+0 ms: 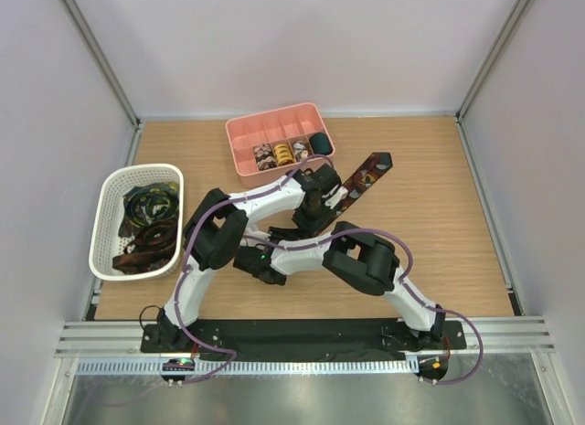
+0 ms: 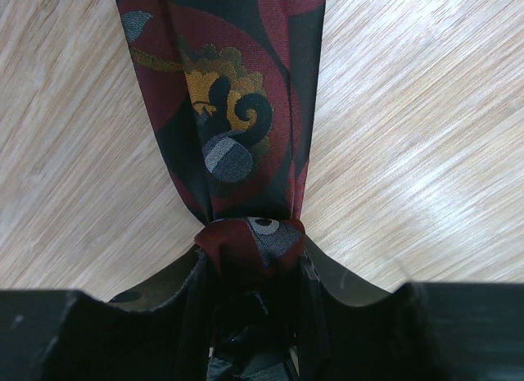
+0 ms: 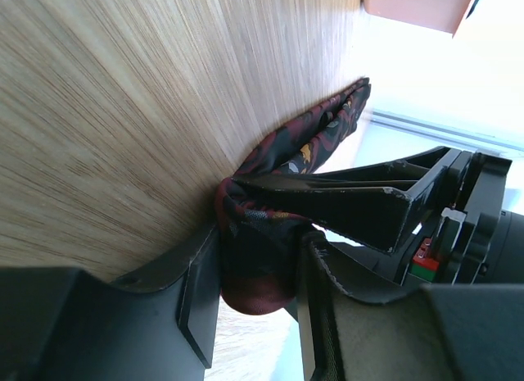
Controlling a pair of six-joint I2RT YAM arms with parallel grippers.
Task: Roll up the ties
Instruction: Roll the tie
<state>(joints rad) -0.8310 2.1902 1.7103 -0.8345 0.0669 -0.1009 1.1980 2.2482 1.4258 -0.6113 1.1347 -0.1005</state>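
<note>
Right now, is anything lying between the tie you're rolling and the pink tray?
Nothing visible. The left tool and right tool both grip the tie at its rolled end, and only bare table separates it from the pink tray.

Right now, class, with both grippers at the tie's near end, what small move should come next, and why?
Probably open the left gripper while the right one keeps hold of the roll. The left gripper and right gripper both pinch its small rolled end, while most of the fabric lies flat, unrolled, on the table.
</note>
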